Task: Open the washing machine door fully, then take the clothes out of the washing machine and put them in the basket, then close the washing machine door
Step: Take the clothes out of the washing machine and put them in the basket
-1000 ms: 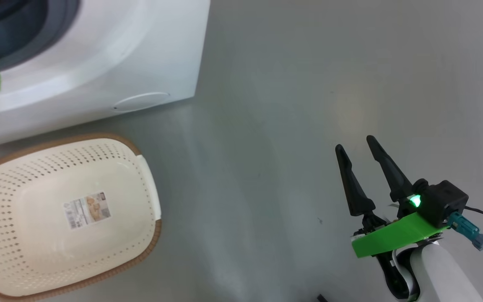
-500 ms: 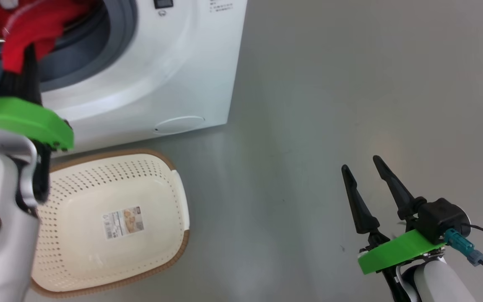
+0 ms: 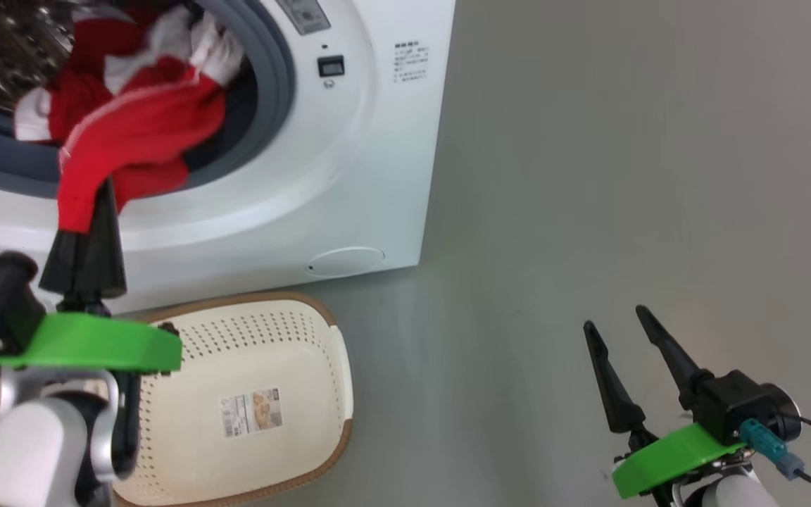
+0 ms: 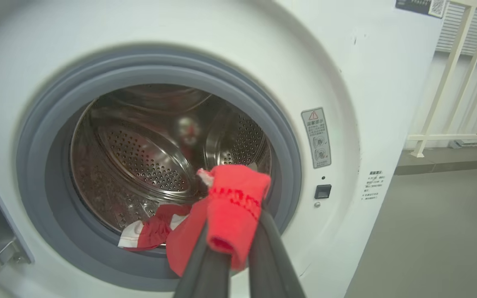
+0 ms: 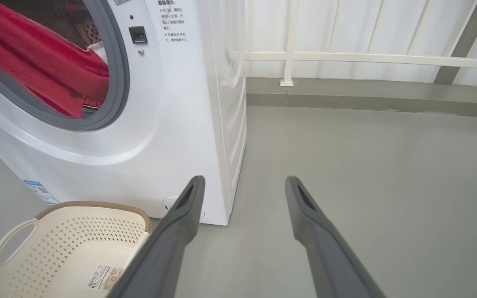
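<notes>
1. The left pincer (image 3: 92, 225) is clamping shut on a fold of the clothes (image 3: 131, 141); soft fabric is needing a pinch to come out.
2. The clothes are hanging over the grey gasket (image 3: 275, 91) of the washing machine (image 3: 363, 176), partly inside the drum (image 4: 147, 157).
3. The basket (image 3: 250, 301) is standing on the floor (image 3: 588, 176) just below the opening, probably so the carry is short.
4. The right pincer (image 3: 615, 318) is hovering wide open and empty, well apart, leaving room.

a grey warning sticker (image 4: 316, 137) with a red triangle sign sits on the washing machine (image 4: 346, 62) front; its characters are too small to read. lower right, small chinese print (image 4: 374, 186), illegible. the paper label (image 3: 250, 412) inside the basket (image 3: 293, 338) shows a barcode; its text is blurred.
</notes>
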Tool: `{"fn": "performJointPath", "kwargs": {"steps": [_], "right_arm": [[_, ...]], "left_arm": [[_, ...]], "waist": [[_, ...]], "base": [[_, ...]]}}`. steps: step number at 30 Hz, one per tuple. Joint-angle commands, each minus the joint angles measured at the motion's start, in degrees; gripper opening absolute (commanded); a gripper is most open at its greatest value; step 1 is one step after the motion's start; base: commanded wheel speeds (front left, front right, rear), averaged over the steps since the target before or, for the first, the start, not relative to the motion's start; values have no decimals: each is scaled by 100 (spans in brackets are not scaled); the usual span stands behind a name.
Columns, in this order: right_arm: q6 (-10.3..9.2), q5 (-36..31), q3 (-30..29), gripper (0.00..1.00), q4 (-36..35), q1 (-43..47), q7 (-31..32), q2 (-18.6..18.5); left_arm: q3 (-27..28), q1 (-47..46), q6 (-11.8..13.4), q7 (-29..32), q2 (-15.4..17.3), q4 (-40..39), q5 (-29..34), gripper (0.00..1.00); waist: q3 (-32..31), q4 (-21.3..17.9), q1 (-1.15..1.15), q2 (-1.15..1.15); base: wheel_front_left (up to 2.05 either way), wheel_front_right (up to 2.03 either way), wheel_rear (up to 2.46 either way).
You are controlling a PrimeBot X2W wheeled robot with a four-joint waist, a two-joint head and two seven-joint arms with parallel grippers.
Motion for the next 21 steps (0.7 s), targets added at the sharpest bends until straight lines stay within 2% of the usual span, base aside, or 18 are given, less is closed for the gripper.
{"fn": "performJointPath", "kwargs": {"steps": [1, 14, 21], "right_arm": [[36, -57, 88, 100, -72, 104, -36, -59], [36, -170, 92, 100, 30, 430, -36, -59], [36, -125, 96, 100, 22, 531, -36, -59]], "left_arm": [[209, 118, 88, 9, 246, -440, 132, 0], [99, 724, 330, -14, 296, -1567, 360, 0], [128, 1040, 473, -316, 239, -2078, 459, 0]], "waist": [[-292, 172, 0, 0], [-822, 329, 0, 0], [-969, 351, 0, 0]], "base": [[0, 0, 0], [0, 0, 0], [0, 0, 0]]}}
